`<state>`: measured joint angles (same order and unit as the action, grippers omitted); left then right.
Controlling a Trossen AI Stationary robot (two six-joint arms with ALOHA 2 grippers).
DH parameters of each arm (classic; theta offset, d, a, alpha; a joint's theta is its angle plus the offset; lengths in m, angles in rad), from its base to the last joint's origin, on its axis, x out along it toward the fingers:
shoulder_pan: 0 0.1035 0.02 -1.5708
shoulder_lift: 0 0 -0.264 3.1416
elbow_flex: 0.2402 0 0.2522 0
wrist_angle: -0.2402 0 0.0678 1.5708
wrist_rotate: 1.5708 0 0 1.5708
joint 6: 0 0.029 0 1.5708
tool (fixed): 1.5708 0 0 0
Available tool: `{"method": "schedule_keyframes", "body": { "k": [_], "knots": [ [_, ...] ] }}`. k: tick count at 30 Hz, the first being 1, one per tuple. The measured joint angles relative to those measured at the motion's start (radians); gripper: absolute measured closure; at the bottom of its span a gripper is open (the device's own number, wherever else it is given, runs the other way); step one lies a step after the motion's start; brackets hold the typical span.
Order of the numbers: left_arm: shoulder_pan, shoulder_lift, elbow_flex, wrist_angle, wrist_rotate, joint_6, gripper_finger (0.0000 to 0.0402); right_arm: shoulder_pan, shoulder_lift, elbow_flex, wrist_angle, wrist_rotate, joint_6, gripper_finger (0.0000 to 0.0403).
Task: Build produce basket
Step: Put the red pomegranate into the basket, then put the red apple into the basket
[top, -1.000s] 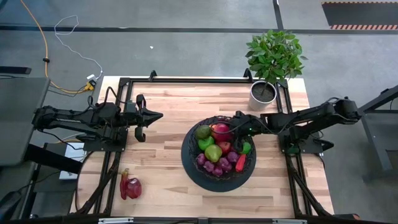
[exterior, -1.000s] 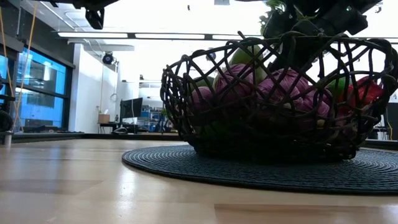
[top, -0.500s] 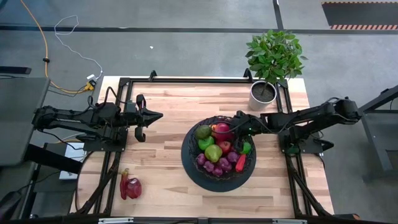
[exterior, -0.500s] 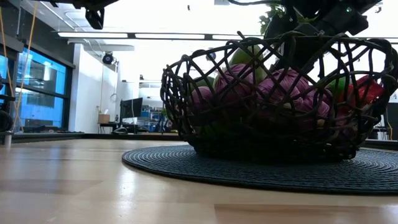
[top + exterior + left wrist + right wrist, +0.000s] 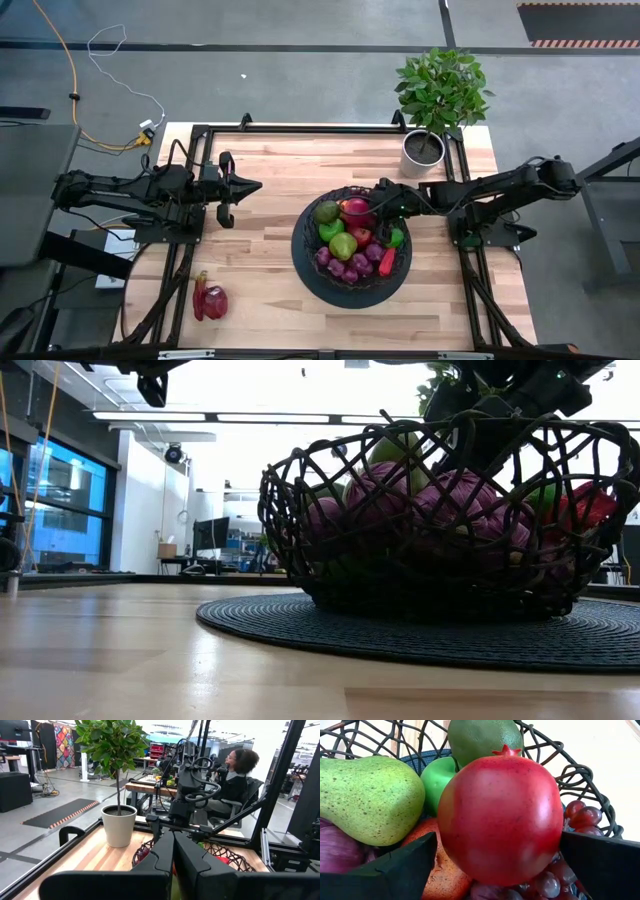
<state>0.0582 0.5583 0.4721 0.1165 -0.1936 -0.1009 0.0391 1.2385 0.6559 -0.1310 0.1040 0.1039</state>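
Red pomegranate (image 5: 501,815) fills the right wrist view between the right tool's (image 5: 378,203) seemingly released fingers.

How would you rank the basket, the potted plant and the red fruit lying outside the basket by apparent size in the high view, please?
1. The basket, widest by far.
2. The potted plant, its foliage clearly narrower than the basket.
3. The red fruit near the table's front left, smallest.
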Motion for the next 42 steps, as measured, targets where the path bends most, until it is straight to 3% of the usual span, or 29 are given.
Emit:
{"method": "schedule_keyframes", "body": {
  "k": [10,15,19,22,27,31,35,42],
  "knots": [
    [0.0,0.0,0.0,0.0,0.0,0.0,0.0401,0.0,-0.057,0.027,-0.097,0.0,-0.039,0.0011],
    [0.0,0.0,0.0,0.0,-0.025,0.0,0.0401,0.0,-0.161,0.057,-0.22,0.0,-0.036,0.0011],
    [0.0,0.0,0.0,0.0,-0.028,0.0,0.0401,0.0,-0.295,-0.003,-0.186,0.001,0.029,0.0011],
    [0.0,0.0,0.0,0.0,-0.028,0.0,0.0401,0.0,-0.402,-0.113,-0.05,0.029,0.109,0.0011],
    [0.0,0.0,0.0,0.0,-0.031,0.0,0.0401,0.0,-0.532,-0.321,0.382,0.043,0.186,0.0011],
    [0.0,0.0,0.0,0.0,-0.031,0.0,0.0402,0.0,-0.58,-0.395,0.677,0.043,0.187,0.0011],
    [0.0,0.0,0.0,0.0,-0.038,0.0,0.0401,0.001,-0.605,-0.403,0.794,0.043,0.24,0.0011],
    [0.0,0.0,0.0,0.0,-0.049,0.0,0.0402,0.001,-0.61,-0.394,0.794,0.045,0.327,0.0011]
  ]
}}
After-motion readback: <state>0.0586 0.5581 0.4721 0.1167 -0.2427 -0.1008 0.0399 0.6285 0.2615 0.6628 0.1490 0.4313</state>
